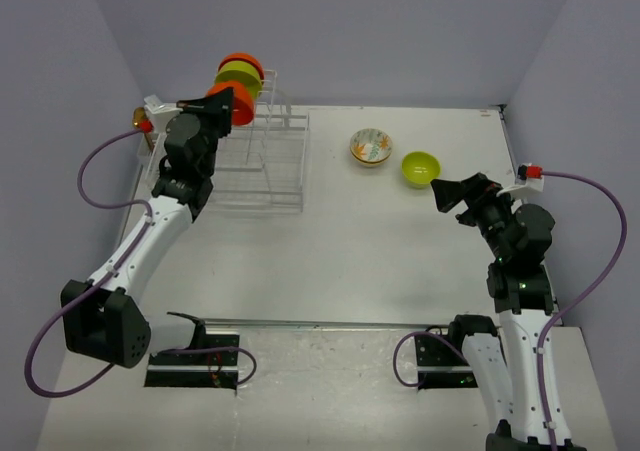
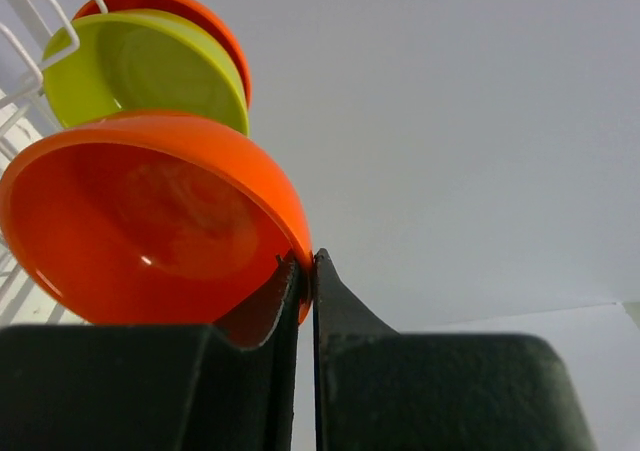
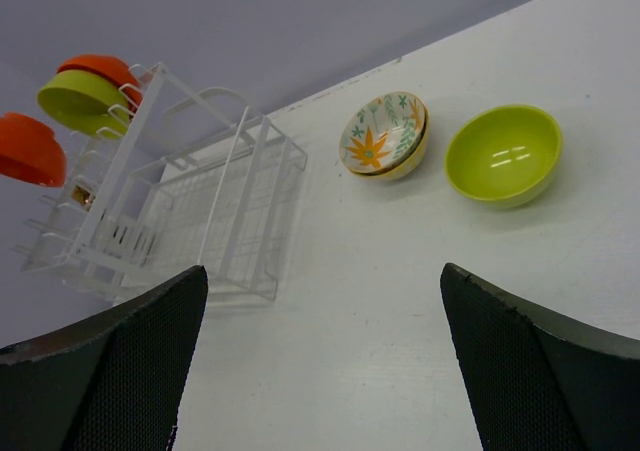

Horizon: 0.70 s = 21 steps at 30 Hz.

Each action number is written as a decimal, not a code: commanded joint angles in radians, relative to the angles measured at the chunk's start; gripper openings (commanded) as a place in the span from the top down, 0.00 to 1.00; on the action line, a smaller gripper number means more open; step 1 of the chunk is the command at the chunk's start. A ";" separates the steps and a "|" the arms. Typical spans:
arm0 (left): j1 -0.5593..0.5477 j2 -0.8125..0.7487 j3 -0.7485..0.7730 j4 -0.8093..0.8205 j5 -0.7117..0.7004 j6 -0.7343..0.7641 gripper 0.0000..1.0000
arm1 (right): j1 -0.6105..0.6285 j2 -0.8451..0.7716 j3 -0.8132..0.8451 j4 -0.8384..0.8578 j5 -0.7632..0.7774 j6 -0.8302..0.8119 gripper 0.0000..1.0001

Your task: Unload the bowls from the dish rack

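From above, the left gripper point(image 1: 228, 101) was at the far left, squeezing an orange bowl point(image 1: 242, 109) at the tall part of the dish rack point(image 1: 265, 166). A flower bowl point(image 1: 371, 147) and a green bowl point(image 1: 421, 168) sat on the table point(image 1: 330, 251) to the right.

The left wrist view showed both fingers pinched on that bowl's rim, with a second green bowl point(image 2: 145, 71) and another orange bowl point(image 2: 200, 11) behind it.

The right wrist view showed the right gripper point(image 3: 320, 271) spread wide, holding nothing.

This bowl looked halfway out. Next it would need lifting clear of the wires, then carrying to the table.
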 commanded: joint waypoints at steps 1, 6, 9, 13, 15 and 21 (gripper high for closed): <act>-0.005 -0.055 -0.022 0.115 0.018 0.016 1.00 | 0.000 0.009 -0.006 0.021 -0.028 -0.008 0.01; -0.027 -0.108 -0.016 0.135 0.027 0.122 1.00 | 0.000 0.018 -0.005 0.022 -0.036 -0.007 0.01; -0.045 -0.115 0.040 0.145 0.104 0.287 1.00 | 0.000 0.016 -0.005 0.022 -0.030 -0.007 0.01; -0.261 -0.026 0.169 0.021 0.172 0.596 1.00 | 0.000 -0.005 -0.008 0.022 -0.011 -0.002 0.01; -0.345 0.034 0.169 0.021 0.164 0.725 1.00 | 0.000 -0.023 -0.009 0.021 0.027 0.001 0.01; -0.602 0.307 0.379 -0.195 0.081 0.999 1.00 | 0.001 -0.165 -0.011 -0.054 0.272 -0.021 0.01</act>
